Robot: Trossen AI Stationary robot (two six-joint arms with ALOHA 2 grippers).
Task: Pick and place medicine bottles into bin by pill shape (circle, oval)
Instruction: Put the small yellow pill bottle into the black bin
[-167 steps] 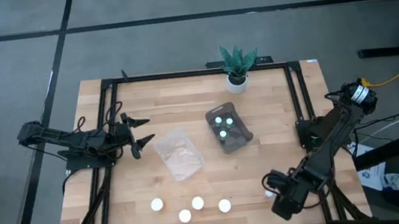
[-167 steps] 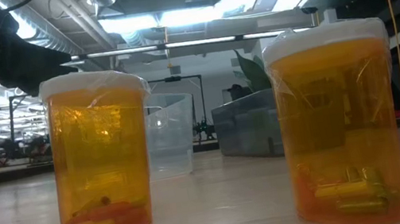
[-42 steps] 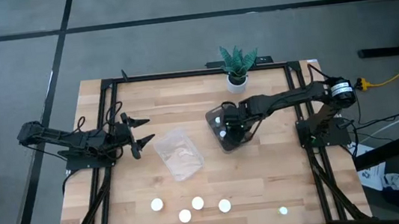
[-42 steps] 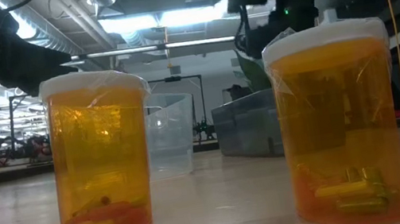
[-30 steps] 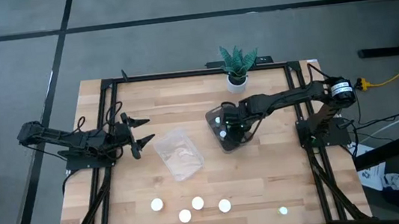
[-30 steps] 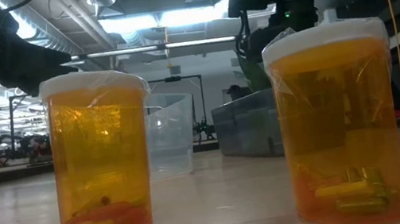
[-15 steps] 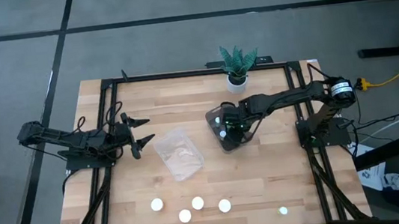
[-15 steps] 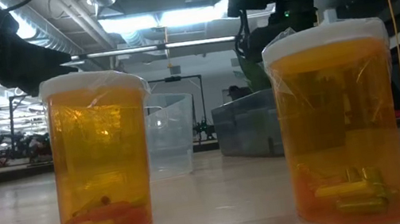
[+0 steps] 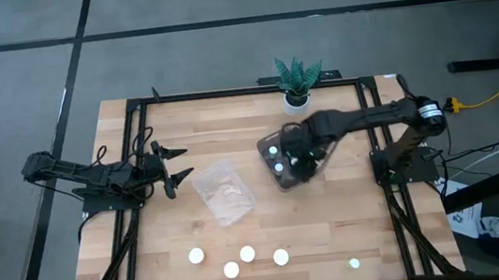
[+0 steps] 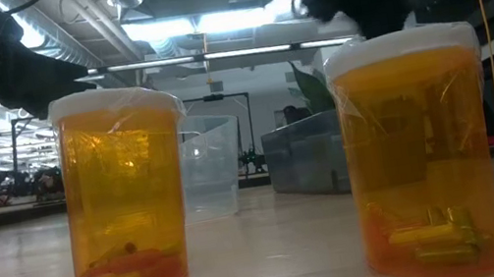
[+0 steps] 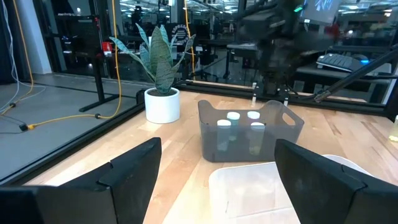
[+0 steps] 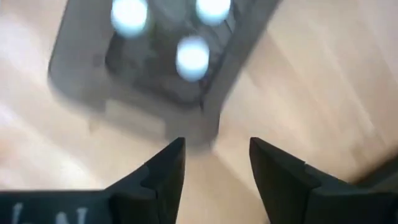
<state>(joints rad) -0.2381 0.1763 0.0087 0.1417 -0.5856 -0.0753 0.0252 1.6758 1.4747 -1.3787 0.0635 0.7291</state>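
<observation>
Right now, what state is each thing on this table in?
Dark grey bin: upright, holds white-capped bottles.
Clear bin: empty.
Amber bottles: upright, capped, on the table.
Left end effector: open, empty, at the table's left.
Right end effector: open, empty, above the dark grey bin.

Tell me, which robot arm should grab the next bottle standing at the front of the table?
Probably the right: its empty, open pincer hangs over the grey bin, free to swing toward the bottles. The left pincer waits at the table's left edge.
</observation>
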